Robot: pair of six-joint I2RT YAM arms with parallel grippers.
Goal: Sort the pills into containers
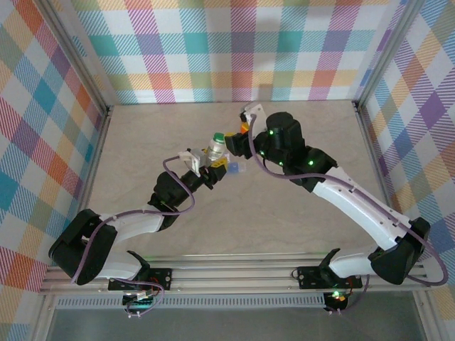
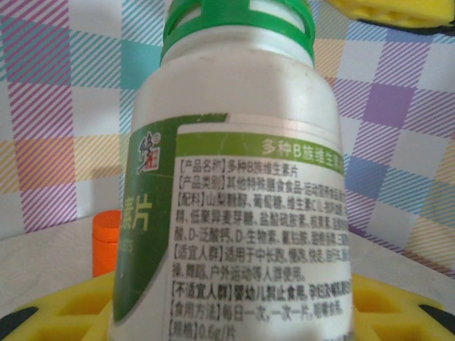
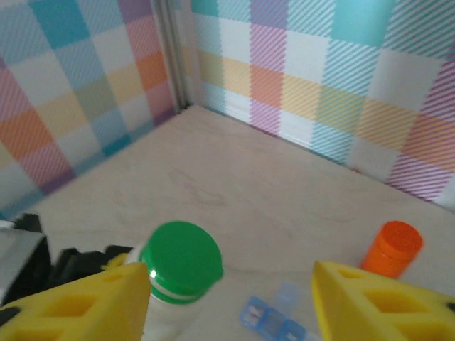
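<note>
My left gripper (image 1: 211,167) (image 2: 227,312) is shut on a white bottle (image 1: 216,148) (image 2: 242,177) with a green cap (image 3: 181,261), holding it by the lower body between its yellow fingers (image 2: 50,312). My right gripper (image 1: 240,141) (image 3: 231,273) hangs open above the cap, which lies close to its left finger (image 3: 85,305). The pale-blue pill-box strip (image 1: 236,170) (image 3: 274,320) lies on the table below the right gripper, one lid flipped up. Any pills in it are too small and blurred to make out.
An orange bottle (image 3: 391,249) (image 2: 106,241) (image 1: 244,128) stands upright on the table beyond the pill box. The beige table (image 1: 156,142) is walled by plaid panels (image 1: 234,50) at the back and on both sides.
</note>
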